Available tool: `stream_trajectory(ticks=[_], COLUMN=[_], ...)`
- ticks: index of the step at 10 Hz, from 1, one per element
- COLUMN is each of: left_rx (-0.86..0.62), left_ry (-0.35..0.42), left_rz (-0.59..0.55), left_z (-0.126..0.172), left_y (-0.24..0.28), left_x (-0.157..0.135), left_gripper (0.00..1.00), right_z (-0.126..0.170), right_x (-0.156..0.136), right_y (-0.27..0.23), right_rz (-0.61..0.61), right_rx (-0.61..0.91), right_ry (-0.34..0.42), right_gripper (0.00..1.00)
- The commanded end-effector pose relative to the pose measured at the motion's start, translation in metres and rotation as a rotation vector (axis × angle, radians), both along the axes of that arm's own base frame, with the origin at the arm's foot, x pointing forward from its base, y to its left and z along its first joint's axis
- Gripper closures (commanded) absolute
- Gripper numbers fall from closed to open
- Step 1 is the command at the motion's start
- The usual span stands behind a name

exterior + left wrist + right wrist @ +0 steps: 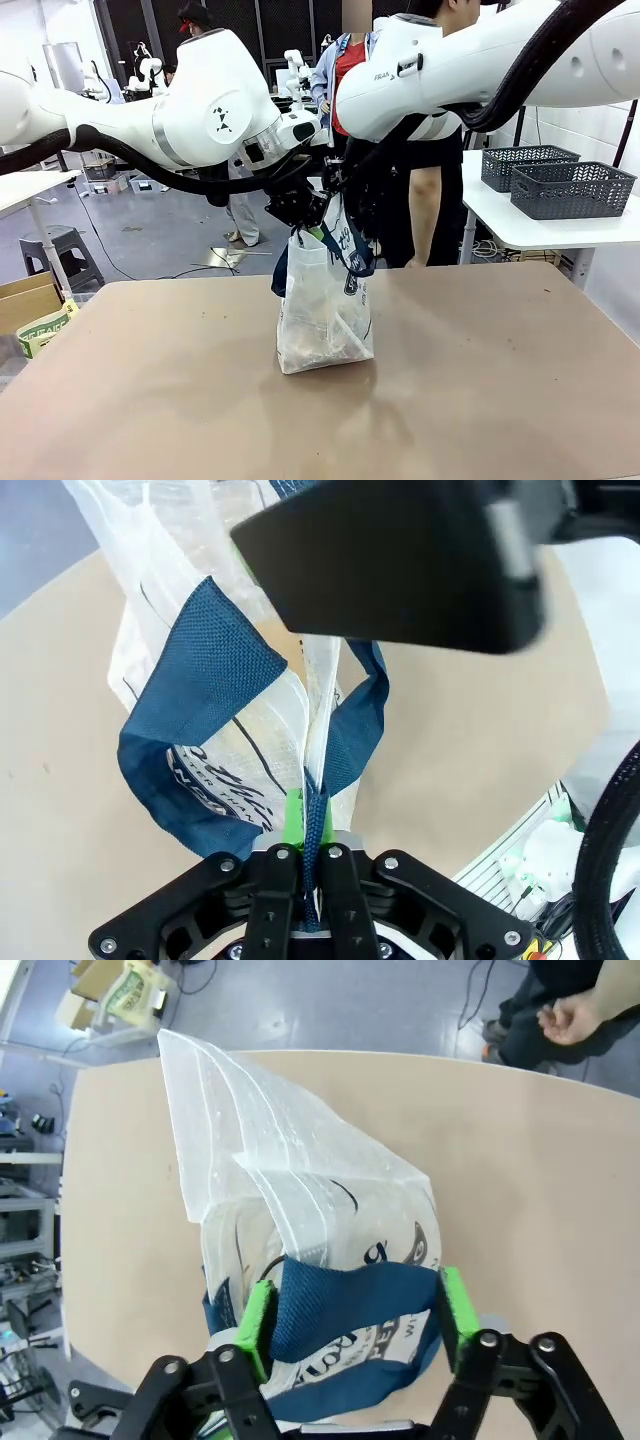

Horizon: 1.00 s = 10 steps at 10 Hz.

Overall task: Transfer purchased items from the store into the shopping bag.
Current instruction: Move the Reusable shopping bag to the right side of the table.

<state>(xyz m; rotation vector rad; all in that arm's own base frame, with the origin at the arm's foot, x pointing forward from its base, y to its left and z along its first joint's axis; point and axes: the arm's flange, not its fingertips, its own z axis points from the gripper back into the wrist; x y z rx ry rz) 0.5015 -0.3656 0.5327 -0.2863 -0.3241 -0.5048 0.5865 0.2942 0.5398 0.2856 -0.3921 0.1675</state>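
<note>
The shopping bag (325, 310), clear plastic with navy straps, stands upright in the middle of the tan table (500, 380). My left gripper (310, 865) is shut on the bag's rim and a navy strap (210, 670), holding the top up. My right gripper (355, 1310) hangs just over the bag mouth with its jaws wide apart; the other navy strap (350, 1305) lies between its green pads (255, 1315). The purchased items show as a dim brownish shape through the plastic near the bag's bottom (322, 350); no single item can be told apart.
A person (420, 200) stands at the far edge of the table, one hand (575, 1015) hanging loose. Two dark grey lattice baskets (570, 185) sit on a white side table at the right. A cardboard box (30, 300) stands on the floor at the left.
</note>
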Motion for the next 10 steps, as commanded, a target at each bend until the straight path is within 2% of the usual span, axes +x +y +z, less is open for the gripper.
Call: stream_trajectory(ticks=[1, 5, 10], left_rx=[-0.017, -0.017, -0.017], left_ry=[0.01, 0.01, 0.01], left_rz=[0.002, 0.002, 0.002], left_z=[0.001, 0.001, 0.001], left_y=[0.004, 0.004, 0.004], left_x=[-0.001, -0.001, -0.001], left_gripper=[1.0, 1.0, 1.0], right_z=[-0.002, 0.019, 0.032], right_x=[-0.016, -0.042, -0.081], right_y=[-0.018, -0.051, -0.095], right_rz=[0.025, 0.03, 0.318], right_rx=[0.033, 0.021, -0.092], right_ry=[-0.019, -0.06, -0.097], right_gripper=[0.0, 0.0, 0.0])
